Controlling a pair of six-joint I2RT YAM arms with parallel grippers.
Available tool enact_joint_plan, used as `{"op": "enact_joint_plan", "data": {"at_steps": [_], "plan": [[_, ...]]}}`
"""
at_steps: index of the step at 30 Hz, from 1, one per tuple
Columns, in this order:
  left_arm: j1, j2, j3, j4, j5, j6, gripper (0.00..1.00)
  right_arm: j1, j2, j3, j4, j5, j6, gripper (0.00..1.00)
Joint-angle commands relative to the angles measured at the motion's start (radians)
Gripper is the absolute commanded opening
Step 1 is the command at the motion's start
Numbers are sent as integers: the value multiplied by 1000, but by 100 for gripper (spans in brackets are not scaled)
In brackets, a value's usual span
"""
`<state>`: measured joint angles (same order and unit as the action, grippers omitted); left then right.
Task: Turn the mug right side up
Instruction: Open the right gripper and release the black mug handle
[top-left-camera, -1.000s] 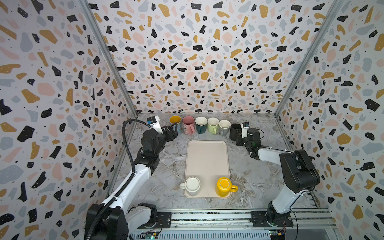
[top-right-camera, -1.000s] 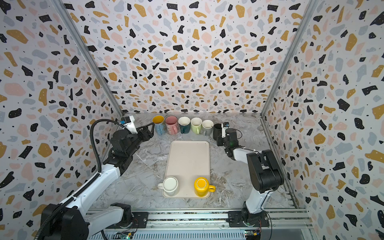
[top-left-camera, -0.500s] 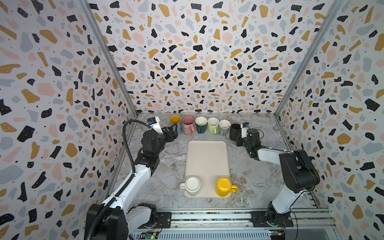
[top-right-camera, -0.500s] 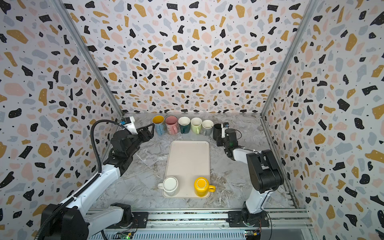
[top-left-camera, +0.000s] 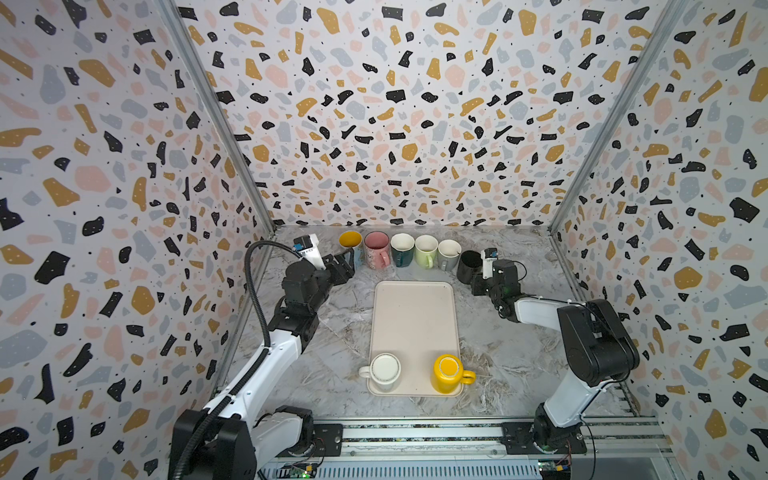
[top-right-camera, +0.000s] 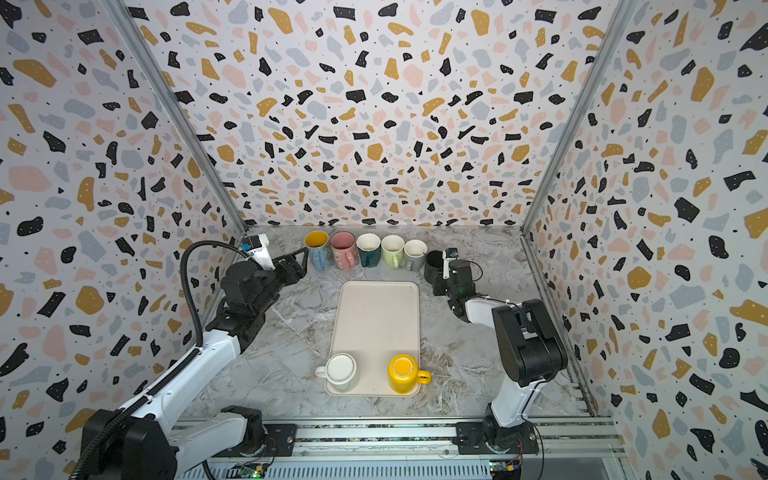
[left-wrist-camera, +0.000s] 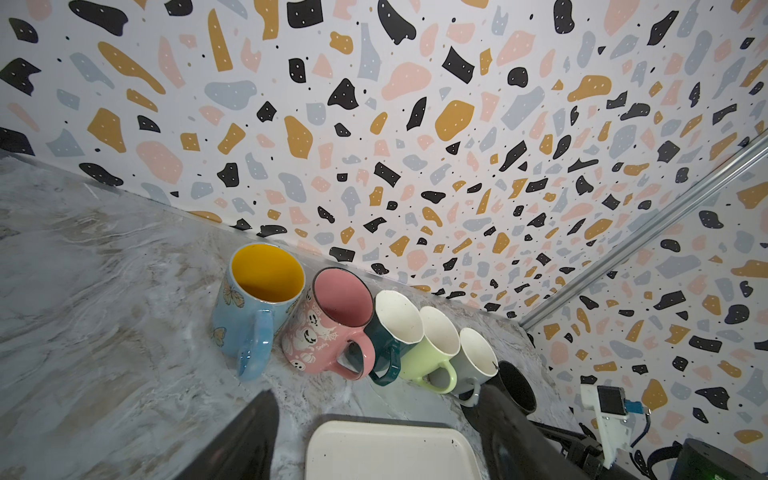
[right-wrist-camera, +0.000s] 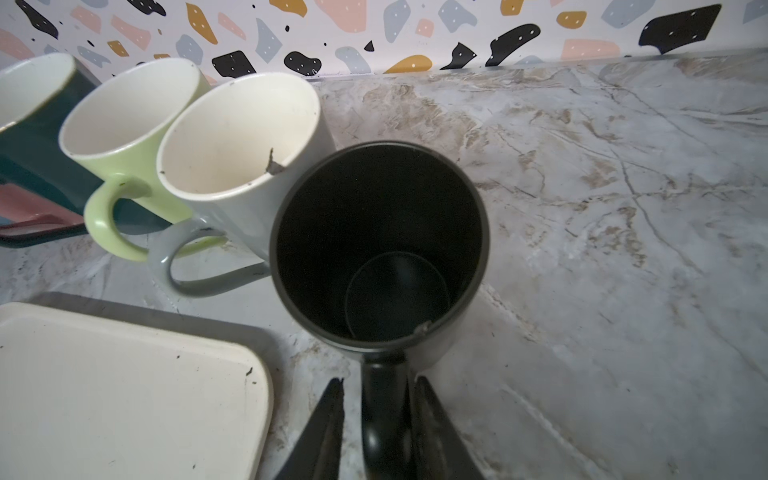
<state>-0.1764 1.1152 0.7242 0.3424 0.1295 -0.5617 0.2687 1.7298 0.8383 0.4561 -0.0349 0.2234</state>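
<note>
A black mug (top-left-camera: 468, 266) (right-wrist-camera: 378, 249) stands upright, mouth up, at the right end of the row of mugs by the back wall. Its handle points toward my right gripper (right-wrist-camera: 379, 380) (top-left-camera: 478, 283). The right jaws straddle that handle, slightly open, with a visible gap on one side. My left gripper (left-wrist-camera: 376, 392) (top-left-camera: 344, 262) is wide open and holds nothing, well above the table, some way off from the blue mug (top-left-camera: 350, 243). On the cream tray (top-left-camera: 413, 316), a white mug (top-left-camera: 384, 370) and a yellow mug (top-left-camera: 446, 370) stand upside down at the near end.
Pink (top-left-camera: 377, 249), dark green (top-left-camera: 402, 249), light green (top-left-camera: 426, 249) and grey (top-left-camera: 449, 251) mugs stand upright in the row, touching one another. The grey mug's handle lies right beside the black mug. Patterned walls close in the back and both sides.
The right jaws have parted a little from the black mug's handle. Neither arm has visibly moved, and the left gripper stays as it was.
</note>
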Motion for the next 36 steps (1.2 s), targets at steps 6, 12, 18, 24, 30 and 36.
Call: {"op": "enact_joint_plan", "data": {"at_steps": [6, 12, 18, 24, 30, 36], "plan": [[8, -23, -16, 26, -5, 10, 76, 6, 13, 31, -25, 8, 25, 15], [9, -30, -17, 23, -8, 11, 76, 7, 18, 37, -29, 17, 45, 13], [11, -38, -18, 18, -11, 10, 76, 7, 34, 58, -41, 38, 65, 12], [11, -42, -19, 15, -11, 11, 76, 7, 37, 78, -48, 49, 76, 13], [12, -51, -15, 8, -20, 16, 77, 7, 0, 55, -39, 41, 82, 30], [12, -64, 4, 0, -30, 15, 77, 11, -128, -26, 30, -21, 76, 51]]}}
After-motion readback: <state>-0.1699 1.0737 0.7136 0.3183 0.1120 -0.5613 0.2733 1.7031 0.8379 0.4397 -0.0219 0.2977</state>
